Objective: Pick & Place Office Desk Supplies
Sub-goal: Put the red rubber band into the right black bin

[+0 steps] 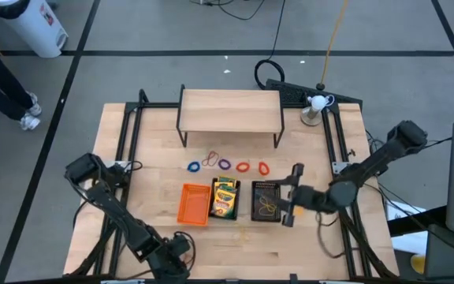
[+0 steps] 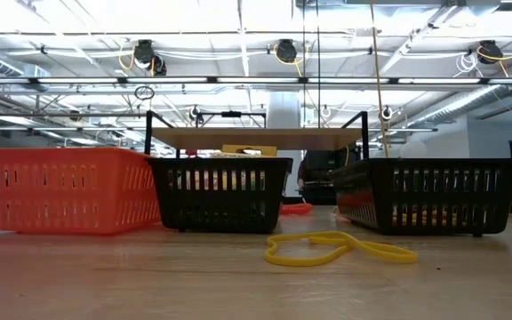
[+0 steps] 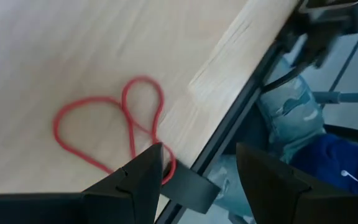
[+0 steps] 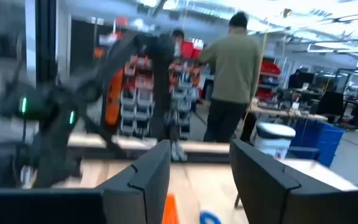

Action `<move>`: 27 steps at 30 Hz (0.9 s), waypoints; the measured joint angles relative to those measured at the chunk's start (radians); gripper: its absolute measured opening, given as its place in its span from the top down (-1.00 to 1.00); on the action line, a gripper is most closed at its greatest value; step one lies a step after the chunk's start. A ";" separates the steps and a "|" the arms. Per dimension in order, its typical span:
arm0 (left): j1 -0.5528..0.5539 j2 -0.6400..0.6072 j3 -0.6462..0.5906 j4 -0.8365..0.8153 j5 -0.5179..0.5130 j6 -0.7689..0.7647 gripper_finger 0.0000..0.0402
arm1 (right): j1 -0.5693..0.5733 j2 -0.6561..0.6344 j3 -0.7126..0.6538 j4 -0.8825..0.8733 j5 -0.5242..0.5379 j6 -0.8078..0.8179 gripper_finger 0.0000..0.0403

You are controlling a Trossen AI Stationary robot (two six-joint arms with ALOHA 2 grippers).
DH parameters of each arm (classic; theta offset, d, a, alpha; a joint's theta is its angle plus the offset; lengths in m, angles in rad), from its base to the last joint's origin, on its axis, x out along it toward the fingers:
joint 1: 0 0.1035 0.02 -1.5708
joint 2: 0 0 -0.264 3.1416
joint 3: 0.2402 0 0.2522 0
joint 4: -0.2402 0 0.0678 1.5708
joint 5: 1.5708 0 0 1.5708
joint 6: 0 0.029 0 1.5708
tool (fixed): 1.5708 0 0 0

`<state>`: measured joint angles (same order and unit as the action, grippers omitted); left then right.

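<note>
Three mesh trays sit side by side on the counter [image 1: 235, 260] — orange tray [image 1: 194, 203], crayon-box tray [image 1: 225, 198], black tray [image 1: 267, 200]. Right gripper [image 1: 292, 196] hovers open beside the black tray, probably after a release. Left gripper [image 3: 194, 177] waits open near a red rubber band [image 3: 107, 134] at the counter's edge.

We see an orange mesh tray [image 1: 193, 203] beside two black mesh trays [image 1: 267, 200], yellow-and-green crayon boxes [image 1: 225, 197], and rubber-band loops in blue [image 1: 193, 166], purple [image 1: 225, 164], orange [image 1: 243, 167] and red [image 3: 114, 127], all on the pale wood-grain table [image 1: 314, 150].
</note>
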<state>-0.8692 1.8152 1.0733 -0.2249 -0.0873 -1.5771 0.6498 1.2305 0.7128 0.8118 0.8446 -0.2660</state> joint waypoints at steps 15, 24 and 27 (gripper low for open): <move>0.055 0.027 0.000 -0.010 0.057 -0.071 -0.01 | 0.045 -0.072 0.000 -0.130 0.039 0.005 0.23; 0.090 0.027 0.000 -0.050 0.140 -0.073 -0.01 | 0.046 -0.073 0.000 -0.158 0.076 -0.009 0.23; 0.090 0.027 0.000 -0.050 0.141 -0.075 -0.01 | 0.046 -0.072 0.000 -0.159 0.076 -0.010 0.23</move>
<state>-0.7792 1.8420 1.0733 -0.2750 0.0536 -1.6523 0.6960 1.1584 0.7128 0.6525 0.9207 -0.2756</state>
